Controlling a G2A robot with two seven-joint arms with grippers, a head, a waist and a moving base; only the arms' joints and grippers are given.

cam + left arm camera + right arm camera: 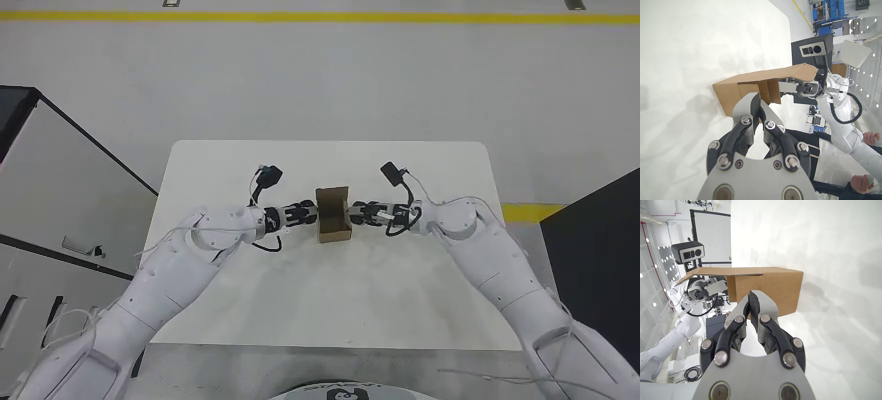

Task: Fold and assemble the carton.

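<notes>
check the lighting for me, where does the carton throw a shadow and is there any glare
Top view: even light, and the carton throws almost no shadow on the white table. Left wrist view: a soft grey shadow lies on the table beside the carton's closed end. Right wrist view: a faint shadow there too; the table looks very bright, but there is no hard glare on the cardboard.

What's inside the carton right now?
Through the open end of the carton, only its own folded inner flaps show. The deeper interior is hidden by its walls, the raised flap and the left gripper.
</notes>
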